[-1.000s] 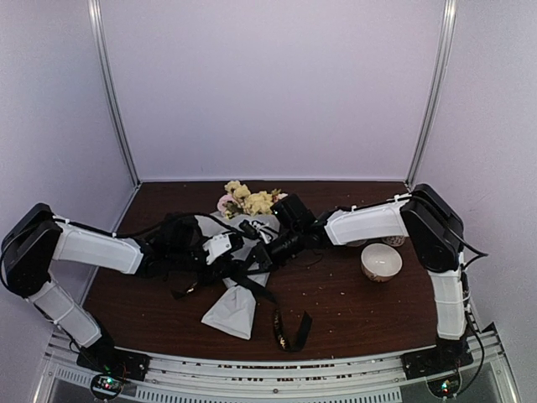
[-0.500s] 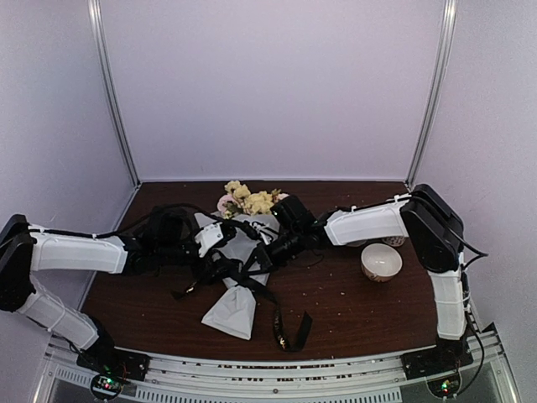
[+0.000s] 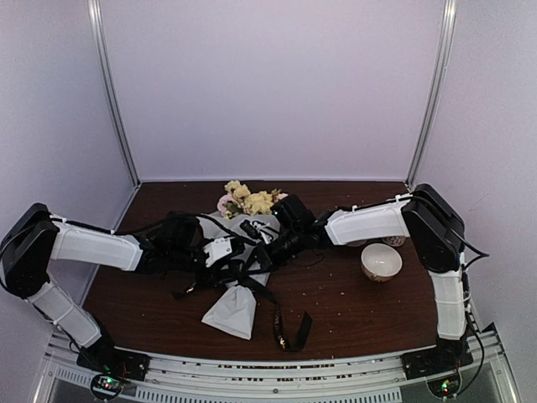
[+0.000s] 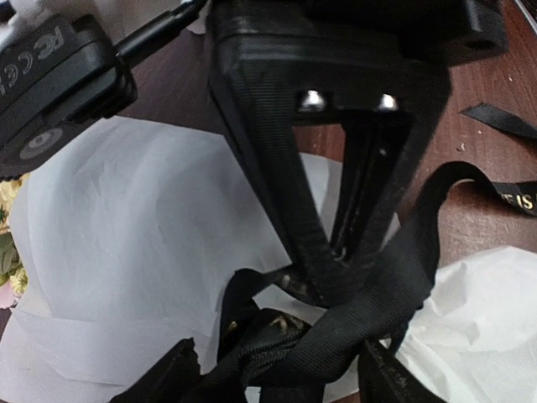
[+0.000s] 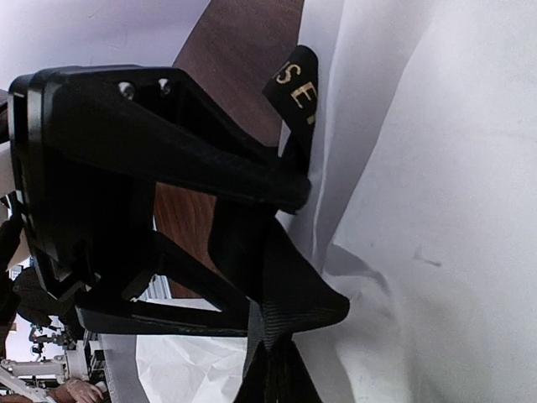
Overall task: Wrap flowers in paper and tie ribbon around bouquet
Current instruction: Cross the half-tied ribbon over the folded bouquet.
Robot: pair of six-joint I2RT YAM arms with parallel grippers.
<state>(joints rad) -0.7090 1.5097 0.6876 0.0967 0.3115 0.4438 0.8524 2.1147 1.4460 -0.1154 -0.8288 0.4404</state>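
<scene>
The bouquet lies mid-table: yellow and pink flowers (image 3: 247,200) at the far end, the paper (image 3: 231,311) cone pointing near. The black ribbon (image 3: 243,275) crosses the cone in a tangle, and its tail (image 3: 289,332) trails on the wood. My left gripper (image 3: 220,250) stands open over the cone. In the left wrist view its tips are wide apart (image 4: 273,382), with a loose ribbon (image 4: 344,323) loop between them and paper (image 4: 126,252) beneath. My right gripper (image 3: 267,245) is shut on the ribbon (image 5: 298,290), its fingers (image 4: 323,252) meeting on the strip.
A white bowl (image 3: 381,262) stands right of the bouquet, and a second bowl (image 3: 393,241) sits partly behind the right forearm. Metal frame posts (image 3: 113,92) rise at the back corners. Crumbs are scattered over the dark wood.
My left gripper has opened and let go of the ribbon; that arm drew back to the left, then came forward again. The right arm has stayed put, shut on the ribbon.
</scene>
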